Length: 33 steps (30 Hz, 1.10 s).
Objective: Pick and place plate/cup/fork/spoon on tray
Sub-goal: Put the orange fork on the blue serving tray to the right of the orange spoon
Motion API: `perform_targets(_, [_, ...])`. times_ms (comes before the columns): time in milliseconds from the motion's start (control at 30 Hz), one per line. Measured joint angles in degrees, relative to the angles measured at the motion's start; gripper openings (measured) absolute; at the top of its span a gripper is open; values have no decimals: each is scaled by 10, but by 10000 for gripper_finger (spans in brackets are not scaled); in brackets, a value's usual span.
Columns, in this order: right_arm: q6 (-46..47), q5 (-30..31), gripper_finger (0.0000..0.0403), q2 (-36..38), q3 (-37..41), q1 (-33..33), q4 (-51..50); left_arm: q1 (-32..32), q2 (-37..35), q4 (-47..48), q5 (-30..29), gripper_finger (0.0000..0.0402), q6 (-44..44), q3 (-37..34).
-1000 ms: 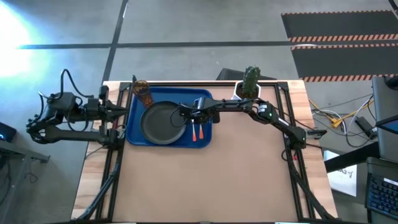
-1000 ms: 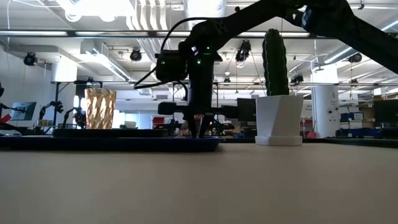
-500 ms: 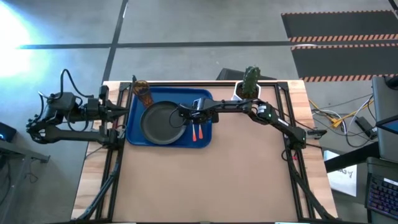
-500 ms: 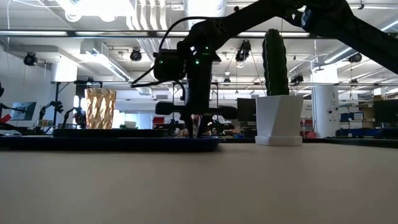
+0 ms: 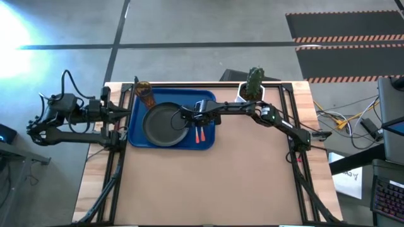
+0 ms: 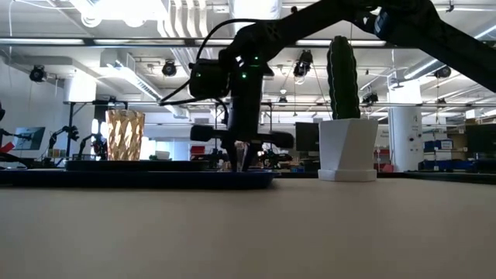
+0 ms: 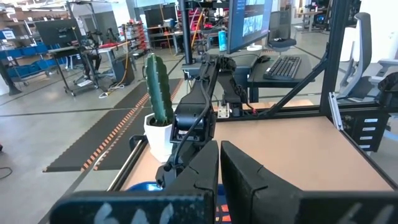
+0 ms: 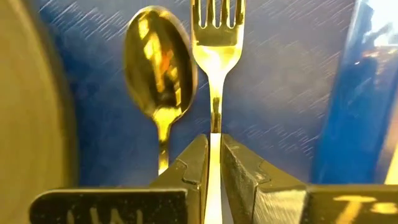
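Right gripper (image 8: 213, 163) clamped on the fork (image 8: 215, 37) neck, tines down on blue plastic tray (image 5: 205, 98), near its right rim. Spoon (image 8: 160, 59) lying just beside, glossy oval bowl, between fork and round dark plate (image 5: 165, 124). Ribbed amber cup (image 5: 145, 91) in tray's far left corner. Potted cactus (image 5: 252, 84) at table's far edge. Left gripper (image 7: 219, 180) parked off table's left edge, fingers nearly together.

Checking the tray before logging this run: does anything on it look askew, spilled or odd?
Nothing stands out. The plate, cup, spoon and fork sit on the blue tray; the right gripper is closed on the fork's neck.
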State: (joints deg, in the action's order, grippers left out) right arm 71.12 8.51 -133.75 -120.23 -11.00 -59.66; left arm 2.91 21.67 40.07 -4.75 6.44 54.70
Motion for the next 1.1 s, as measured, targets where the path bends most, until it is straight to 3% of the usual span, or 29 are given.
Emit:
perform_targets(467, [3,4,34,0,-12,0,-73,0,-1,0,0,0,0,0])
perform_targets(1100, [7,4,34,2,-12,4,-67,0,-1,-1,0,0,3,0])
